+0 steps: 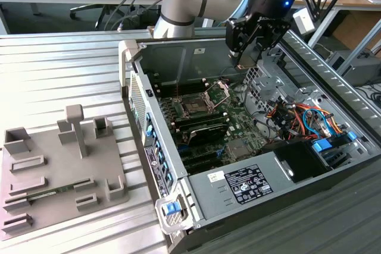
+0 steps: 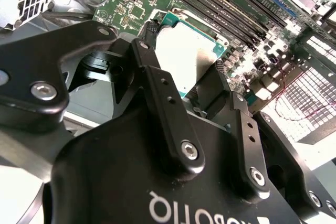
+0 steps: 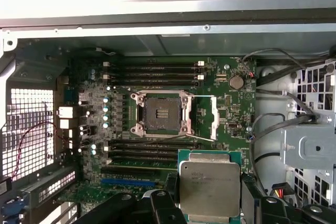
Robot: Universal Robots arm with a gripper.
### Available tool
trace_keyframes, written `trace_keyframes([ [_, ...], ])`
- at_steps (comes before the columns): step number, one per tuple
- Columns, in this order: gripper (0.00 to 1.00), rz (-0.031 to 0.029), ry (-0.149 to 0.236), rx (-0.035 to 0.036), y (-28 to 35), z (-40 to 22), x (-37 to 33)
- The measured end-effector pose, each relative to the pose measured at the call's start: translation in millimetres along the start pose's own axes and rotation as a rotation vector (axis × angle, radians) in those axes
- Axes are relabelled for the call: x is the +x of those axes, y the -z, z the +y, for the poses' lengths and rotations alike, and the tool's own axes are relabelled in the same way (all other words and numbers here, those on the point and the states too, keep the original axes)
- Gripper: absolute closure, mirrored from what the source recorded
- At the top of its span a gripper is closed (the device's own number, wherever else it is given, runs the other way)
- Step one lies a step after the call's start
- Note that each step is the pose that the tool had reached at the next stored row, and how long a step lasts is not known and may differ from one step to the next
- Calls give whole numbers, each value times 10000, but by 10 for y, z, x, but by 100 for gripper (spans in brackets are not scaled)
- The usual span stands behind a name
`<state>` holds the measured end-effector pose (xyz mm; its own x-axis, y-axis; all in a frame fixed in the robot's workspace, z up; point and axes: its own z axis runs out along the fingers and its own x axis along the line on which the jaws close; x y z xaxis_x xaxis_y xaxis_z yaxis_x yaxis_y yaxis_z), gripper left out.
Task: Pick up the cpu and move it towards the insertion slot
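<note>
One cpu [image 3: 209, 184] sits clamped between the gripper [image 2: 186, 85] fingers, hanging above the open computer case [image 1: 238, 190] near its back wall. Inside the case, on the motherboard [image 3: 231, 114], one insertion slot [image 3: 160, 114] lies bare, its bracket [image 3: 212, 119] swung open beside it.
</note>
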<state>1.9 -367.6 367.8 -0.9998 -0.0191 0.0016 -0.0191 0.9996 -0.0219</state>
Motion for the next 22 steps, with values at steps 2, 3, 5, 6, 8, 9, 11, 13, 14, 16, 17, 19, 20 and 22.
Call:
trace_keyframes([
  [2,45,0,0,0,-6,0,0],
  [3,45,0,0,0,-9,0,0],
  [5,45,0,0,0,-12,0,0],
  [6,45,0,0,0,-14,0,0],
  [8,45,0,0,0,-19,0,0],
  [9,45,0,0,0,-21,0,0],
  [11,45,0,0,0,-25,1,0],
  [13,45,0,0,0,-30,1,0],
  [14,45,0,0,0,-32,1,0],
  [16,45,0,0,1,-38,1,0],
  [17,45,0,0,2,-41,1,0],
  [19,45,0,0,2,-45,1,0],
  [20,45,0,0,3,-47,1,0],
  [22,45,0,0,4,-51,1,0],
])
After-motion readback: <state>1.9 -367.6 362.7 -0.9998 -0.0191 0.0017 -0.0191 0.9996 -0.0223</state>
